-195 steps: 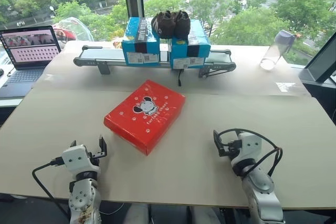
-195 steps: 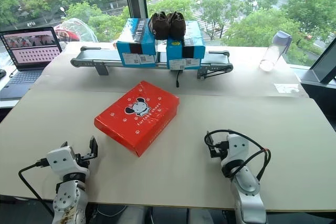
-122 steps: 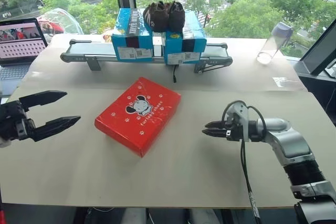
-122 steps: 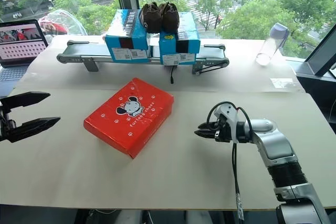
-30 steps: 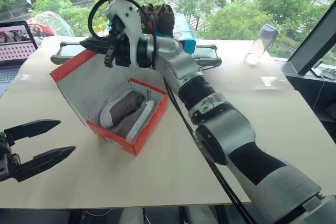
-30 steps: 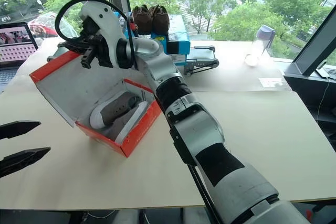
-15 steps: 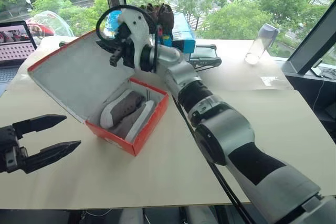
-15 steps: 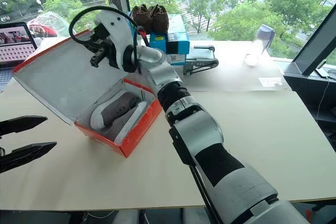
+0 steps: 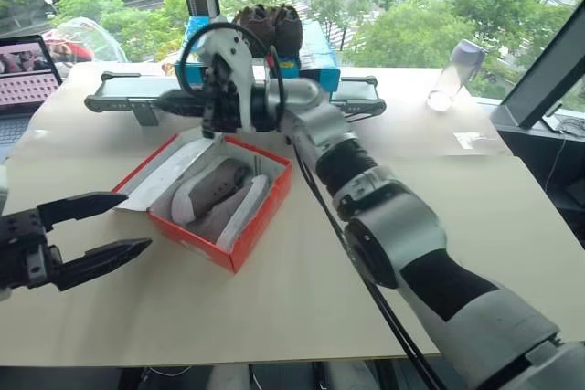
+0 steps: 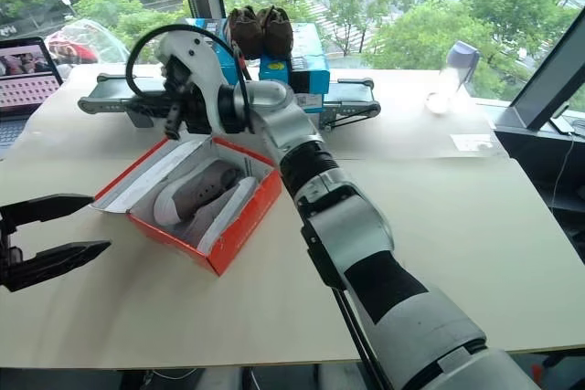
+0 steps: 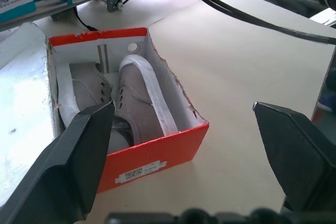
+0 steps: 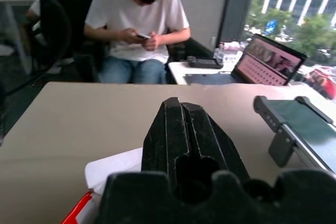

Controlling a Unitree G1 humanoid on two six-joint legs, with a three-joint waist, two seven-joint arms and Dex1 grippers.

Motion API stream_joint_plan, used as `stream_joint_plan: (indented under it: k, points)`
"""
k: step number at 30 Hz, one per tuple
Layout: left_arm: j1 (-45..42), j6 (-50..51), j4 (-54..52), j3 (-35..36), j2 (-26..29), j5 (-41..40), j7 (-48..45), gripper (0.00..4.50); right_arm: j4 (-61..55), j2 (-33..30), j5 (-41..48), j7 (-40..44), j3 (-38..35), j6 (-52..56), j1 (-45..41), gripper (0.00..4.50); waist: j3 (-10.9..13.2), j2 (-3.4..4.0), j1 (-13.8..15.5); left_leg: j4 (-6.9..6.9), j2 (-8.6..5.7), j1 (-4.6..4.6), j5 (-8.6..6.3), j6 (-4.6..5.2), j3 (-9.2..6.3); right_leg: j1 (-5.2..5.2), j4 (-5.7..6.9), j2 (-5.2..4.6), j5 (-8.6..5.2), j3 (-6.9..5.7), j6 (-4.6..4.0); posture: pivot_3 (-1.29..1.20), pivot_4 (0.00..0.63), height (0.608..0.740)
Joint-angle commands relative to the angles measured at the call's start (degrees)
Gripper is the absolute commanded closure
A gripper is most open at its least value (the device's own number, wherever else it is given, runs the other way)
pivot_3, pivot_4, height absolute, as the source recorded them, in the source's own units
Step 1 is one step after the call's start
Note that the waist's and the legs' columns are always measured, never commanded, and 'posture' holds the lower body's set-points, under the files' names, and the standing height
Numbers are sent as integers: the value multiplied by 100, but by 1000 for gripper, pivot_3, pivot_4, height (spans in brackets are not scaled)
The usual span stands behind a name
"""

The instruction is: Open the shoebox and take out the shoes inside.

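1. We see the shoebox (image 9: 239, 226), red outside and white inside, lying open on the table left of centre, its lid (image 9: 163, 171) folded out flat to the left.
2. We see the shoes (image 9: 219, 196), light grey with white soles, lying side by side inside it.

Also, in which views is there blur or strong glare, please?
Left wrist view: the left gripper's own fingers are blurred, the shoebox and shoes sharp. Right wrist view: the shut fingers are soft, and the window is bright behind the laptop. Eye views: even daylight.
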Motion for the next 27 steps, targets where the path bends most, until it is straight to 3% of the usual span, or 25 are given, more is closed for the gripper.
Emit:
stream_joint_plan:
  k: [1,7,17,23,27]
  points:
    - [-261,-261,144,-320,132,150,-8,0,-1547,-1016,-205,1192,486,426,252,4473,1,-1,88,2,-2,-3,0,0,0,0,-5,-2,0,-1,3,0,150,740]
    - [-747,-444,284,-926,189,268,-27,0,-2206,-1603,-749,1673,1207,-398,617,4473,-3,-6,-58,-4,11,16,0,-1,14,-1,4,9,-1,11,3,0,150,740]
    - [-972,-451,295,-1105,273,346,-85,0,-702,-1209,-1565,1010,1577,-2463,436,4473,9,10,-76,-3,58,1,-3,-6,14,-21,5,60,11,21,-19,0,150,740]
    - [-886,-396,256,-962,273,379,-134,0,-95,-1074,-1639,1024,1470,-2906,175,4473,13,13,-76,-3,59,3,-3,-7,13,-20,4,61,12,21,-22,0,150,740]
    - [-870,-380,251,-938,275,383,-140,0,-165,-1028,-1272,1299,1169,-2749,75,3421,15,15,-76,-4,61,2,-3,-7,13,-21,5,63,12,21,-24,0,150,740]
